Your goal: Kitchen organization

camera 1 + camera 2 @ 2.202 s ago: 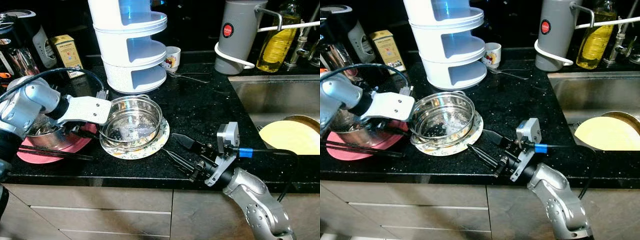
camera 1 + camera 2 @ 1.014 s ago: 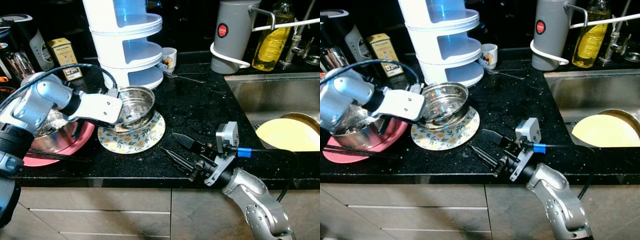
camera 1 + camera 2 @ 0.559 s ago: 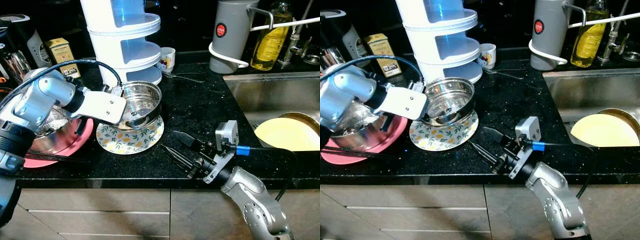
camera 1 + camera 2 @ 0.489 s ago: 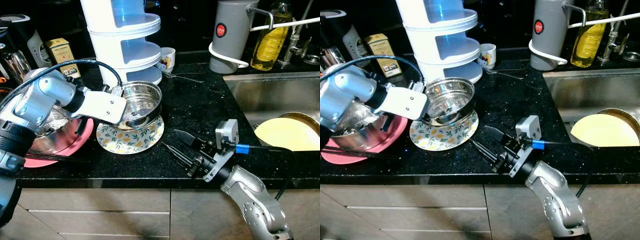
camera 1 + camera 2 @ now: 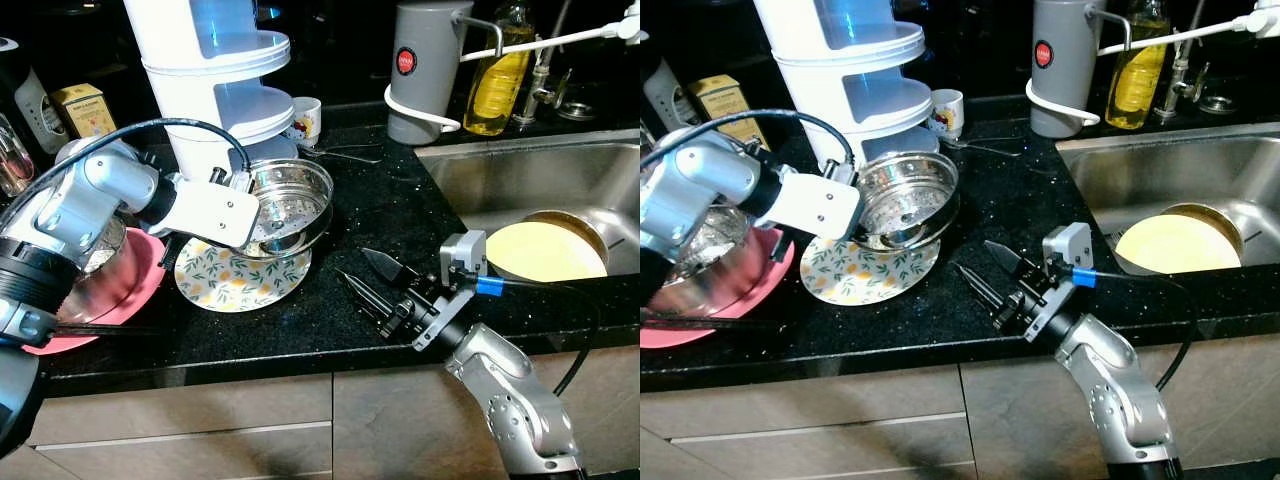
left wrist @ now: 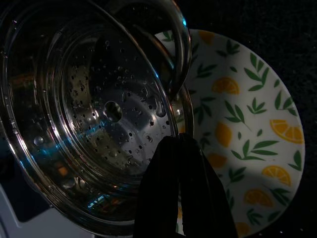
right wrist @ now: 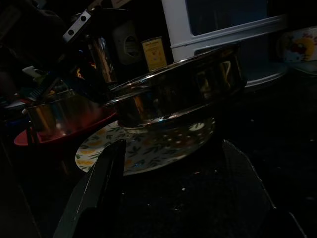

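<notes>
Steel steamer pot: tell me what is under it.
The left gripper holds the steel steamer pot tilted above the lemon-patterned plate, which lies on the black counter. The plate's far part is covered by the pot.

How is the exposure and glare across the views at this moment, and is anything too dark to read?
Eye views: well lit, sharp, glare on the steel steamer basket. Left wrist view: dim but readable, highlights on the basket, lemon-patterned plate clear. Right wrist view: very dark, right pincer fingers only silhouettes.
</notes>
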### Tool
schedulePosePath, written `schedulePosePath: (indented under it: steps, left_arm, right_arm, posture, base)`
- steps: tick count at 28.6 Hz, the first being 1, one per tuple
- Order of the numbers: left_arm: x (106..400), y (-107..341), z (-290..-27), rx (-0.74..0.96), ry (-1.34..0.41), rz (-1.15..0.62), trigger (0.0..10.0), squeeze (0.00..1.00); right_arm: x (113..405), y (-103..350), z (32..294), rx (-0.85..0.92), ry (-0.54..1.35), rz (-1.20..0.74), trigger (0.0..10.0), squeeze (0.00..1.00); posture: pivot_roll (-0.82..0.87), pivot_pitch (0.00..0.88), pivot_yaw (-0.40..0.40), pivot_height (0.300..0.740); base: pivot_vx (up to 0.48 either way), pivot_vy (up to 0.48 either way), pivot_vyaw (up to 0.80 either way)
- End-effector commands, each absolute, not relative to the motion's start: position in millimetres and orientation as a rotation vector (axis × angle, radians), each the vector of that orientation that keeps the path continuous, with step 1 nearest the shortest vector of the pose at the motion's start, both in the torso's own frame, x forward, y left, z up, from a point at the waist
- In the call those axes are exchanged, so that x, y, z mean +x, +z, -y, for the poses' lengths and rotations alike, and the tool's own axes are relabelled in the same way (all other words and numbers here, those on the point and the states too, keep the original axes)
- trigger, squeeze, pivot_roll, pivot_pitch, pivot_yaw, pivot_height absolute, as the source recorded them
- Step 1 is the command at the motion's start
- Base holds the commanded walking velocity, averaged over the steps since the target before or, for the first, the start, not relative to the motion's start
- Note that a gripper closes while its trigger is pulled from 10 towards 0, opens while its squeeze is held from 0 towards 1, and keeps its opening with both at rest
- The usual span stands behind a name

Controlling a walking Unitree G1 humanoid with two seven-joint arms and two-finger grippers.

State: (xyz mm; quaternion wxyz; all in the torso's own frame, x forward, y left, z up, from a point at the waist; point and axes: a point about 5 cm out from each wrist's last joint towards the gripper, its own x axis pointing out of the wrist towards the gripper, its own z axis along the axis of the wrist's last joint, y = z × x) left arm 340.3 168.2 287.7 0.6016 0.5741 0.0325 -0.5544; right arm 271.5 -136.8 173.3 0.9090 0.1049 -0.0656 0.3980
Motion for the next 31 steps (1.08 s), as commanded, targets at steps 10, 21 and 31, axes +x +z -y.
schedulePosePath:
  steps: [10, 21, 31]
  left_arm:
    - [339.0, 318.7, -178.0, 1.383, -1.179, -0.010, 10.0, 0.00]
    - [335.0, 325.8, -175.6, 1.413, -1.170, 0.028, 10.0, 0.00]
    - [334.6, 311.5, -168.7, 1.378, -1.214, 0.033, 10.0, 0.00]
  right_arm:
    - [273.9, 177.6, 136.9, 0.218, 0.827, 0.167, 10.0, 0.00]
    - [273.2, 180.5, 150.9, 0.166, 0.848, 0.165, 10.0, 0.00]
    - [257.5, 197.9, 176.7, 0.105, 0.874, 0.191, 10.0, 0.00]
  posture:
    - [-0.11, 0.000, 0.039, 0.740]
    - [-0.11, 0.000, 0.034, 0.740]
    - [-0.12, 0.000, 0.046, 0.740]
  base:
    - [0.000, 0.000, 0.00]
    - [0.000, 0.000, 0.00]
    - [0.000, 0.000, 0.00]
